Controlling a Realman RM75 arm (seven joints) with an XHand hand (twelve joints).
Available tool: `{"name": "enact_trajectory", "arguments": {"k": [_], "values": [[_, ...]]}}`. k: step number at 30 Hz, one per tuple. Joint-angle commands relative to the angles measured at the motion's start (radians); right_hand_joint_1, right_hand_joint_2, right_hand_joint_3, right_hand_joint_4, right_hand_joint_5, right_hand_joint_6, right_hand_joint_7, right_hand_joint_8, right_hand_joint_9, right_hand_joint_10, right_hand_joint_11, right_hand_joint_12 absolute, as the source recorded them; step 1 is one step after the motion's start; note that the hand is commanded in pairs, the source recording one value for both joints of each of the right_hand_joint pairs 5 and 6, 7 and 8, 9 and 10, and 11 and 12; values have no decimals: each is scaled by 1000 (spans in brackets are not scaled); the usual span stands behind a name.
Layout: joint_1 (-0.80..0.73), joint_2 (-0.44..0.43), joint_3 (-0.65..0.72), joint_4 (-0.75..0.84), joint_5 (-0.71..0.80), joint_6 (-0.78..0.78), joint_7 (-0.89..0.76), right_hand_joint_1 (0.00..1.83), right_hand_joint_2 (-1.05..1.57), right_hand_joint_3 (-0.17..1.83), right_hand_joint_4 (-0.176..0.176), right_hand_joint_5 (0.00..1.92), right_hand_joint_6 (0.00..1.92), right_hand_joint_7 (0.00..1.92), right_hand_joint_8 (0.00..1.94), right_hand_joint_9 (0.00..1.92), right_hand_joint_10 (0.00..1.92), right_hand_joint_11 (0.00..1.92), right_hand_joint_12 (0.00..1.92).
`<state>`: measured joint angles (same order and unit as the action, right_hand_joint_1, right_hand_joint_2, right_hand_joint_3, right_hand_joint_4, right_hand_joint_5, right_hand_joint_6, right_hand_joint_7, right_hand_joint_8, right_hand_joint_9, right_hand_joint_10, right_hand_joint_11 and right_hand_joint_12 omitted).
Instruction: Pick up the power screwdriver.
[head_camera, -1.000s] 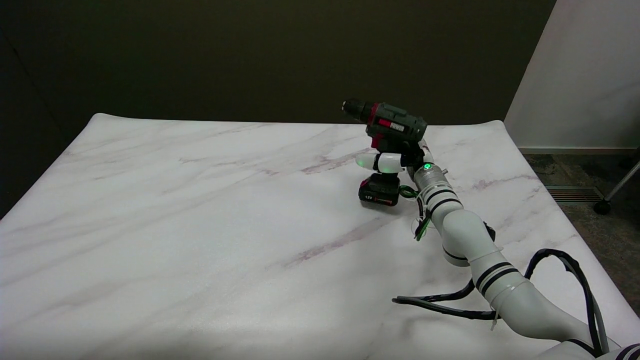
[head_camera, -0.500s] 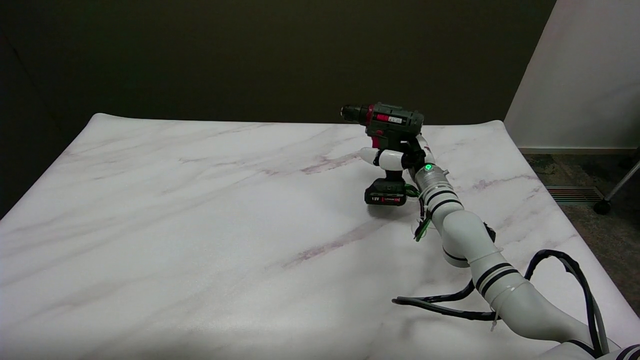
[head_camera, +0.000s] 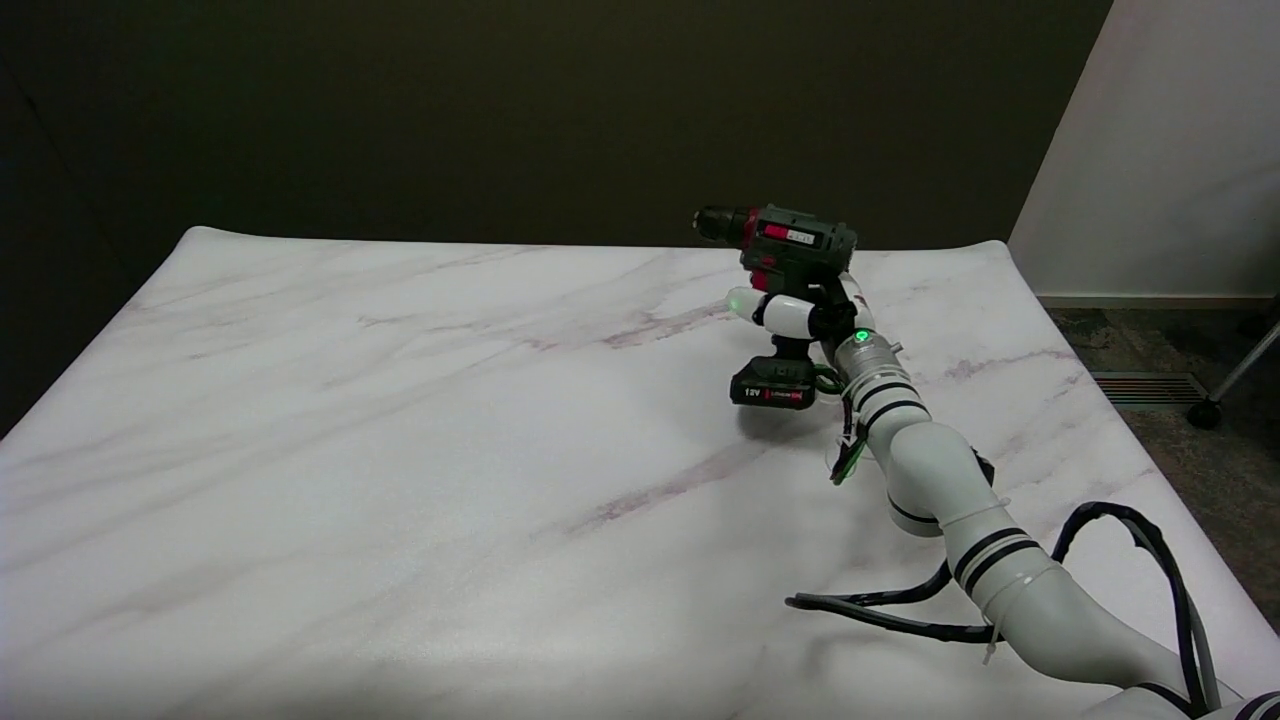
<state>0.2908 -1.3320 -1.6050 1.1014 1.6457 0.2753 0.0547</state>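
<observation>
At table's far right: dark-green, red-trimmed power screwdriver (head_camera: 783, 250), upright, handle gripped by right hand (head_camera: 800, 316).

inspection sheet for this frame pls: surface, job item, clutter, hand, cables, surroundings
Surface: white marble-pattern table, no spills seen.
Job item: power screwdriver upright, chuck pointing left, battery base low over or on the table; cannot tell which.
Clutter: nothing seen.
Hand: right hand grips the screwdriver's handle.
Cables: black cable loop hangs from the arm above the table.
Surroundings: dark wall behind; a light wall and floor at right.
</observation>
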Motion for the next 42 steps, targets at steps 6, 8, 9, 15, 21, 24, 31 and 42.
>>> {"name": "enact_trajectory", "arguments": {"k": [6,8,9,15,21,24,31,42], "values": [[-49,16,78,41,60,-7,0,1246,1571,321,176,916,916,1920,1920,1920,1920,1919,1919],[-55,19,91,46,61,-6,0,1245,1571,313,176,914,914,1920,1920,1920,1920,1920,1920],[-58,19,97,49,68,-4,0,1244,1571,309,176,916,916,1920,1920,1920,1920,1920,1920],[-78,17,137,68,113,1,0,1223,1571,264,176,912,912,1920,1920,1920,1920,1920,1920],[-90,14,163,86,118,-7,0,1268,1571,285,140,910,910,1920,1920,1920,1920,1920,1920],[-97,17,176,118,148,-13,0,1248,1571,354,80,944,944,1920,1920,1920,1920,1920,1920],[-127,50,257,223,281,-214,0,1259,1571,318,-27,1150,1150,1920,1920,1920,1920,1920,1920],[-117,49,303,211,410,-414,-4,1281,1571,90,-119,1636,1636,1920,1920,1920,1920,1920,1920]]}}
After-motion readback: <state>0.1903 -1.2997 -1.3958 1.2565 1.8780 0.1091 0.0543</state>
